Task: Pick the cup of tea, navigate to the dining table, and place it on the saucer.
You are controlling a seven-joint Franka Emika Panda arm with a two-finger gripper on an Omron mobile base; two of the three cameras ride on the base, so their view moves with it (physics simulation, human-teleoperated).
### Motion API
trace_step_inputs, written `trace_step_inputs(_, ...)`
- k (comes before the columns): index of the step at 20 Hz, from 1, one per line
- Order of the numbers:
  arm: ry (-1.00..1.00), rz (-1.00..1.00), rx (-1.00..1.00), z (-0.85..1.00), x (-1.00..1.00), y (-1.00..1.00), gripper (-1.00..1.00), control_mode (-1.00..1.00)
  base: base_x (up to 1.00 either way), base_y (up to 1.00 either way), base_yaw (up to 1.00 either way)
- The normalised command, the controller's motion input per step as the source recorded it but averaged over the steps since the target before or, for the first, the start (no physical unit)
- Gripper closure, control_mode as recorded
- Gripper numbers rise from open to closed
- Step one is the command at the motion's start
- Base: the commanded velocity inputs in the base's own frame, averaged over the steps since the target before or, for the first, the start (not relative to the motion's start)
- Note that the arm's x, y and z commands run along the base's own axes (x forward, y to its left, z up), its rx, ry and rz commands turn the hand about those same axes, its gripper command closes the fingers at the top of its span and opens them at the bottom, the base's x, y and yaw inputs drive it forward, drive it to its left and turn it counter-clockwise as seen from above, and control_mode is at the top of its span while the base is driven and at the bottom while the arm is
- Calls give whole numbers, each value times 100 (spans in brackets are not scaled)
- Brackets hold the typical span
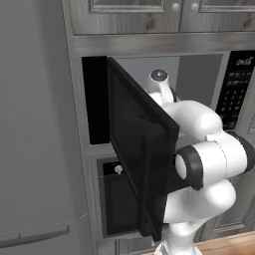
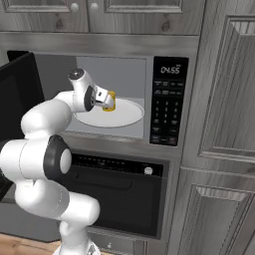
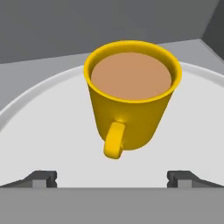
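claw (image 2: 108, 101) apparently at cup (image 2: 111, 101), microwave plate (image 2: 127, 115)

1. Inside the open microwave (image 2: 112, 64): large round white plate (image 2: 127, 117) lying flat on the grey floor.
2. On the plate, roughly central: yellow cup of tea (image 3: 131, 98), upright, full of brown liquid, handle (image 3: 114, 140) turned toward the hand camera.
3. Plate bare around the cup.
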Motion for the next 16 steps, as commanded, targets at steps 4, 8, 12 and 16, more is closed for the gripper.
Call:
trace_step_inputs(4, 0, -13, 0, 0, 20, 0, -100, -100, 0, 0, 0)
trace_step_inputs(8, 0, -11, 0, -1, 20, 0, -100, -100, 0, 0, 0)
trace_step_inputs(12, 0, -8, 0, -5, 27, 0, -100, -100, 0, 0, 0)
trace_step_inputs(16, 0, -6, 0, -9, 28, 0, -100, -100, 0, 0, 0)
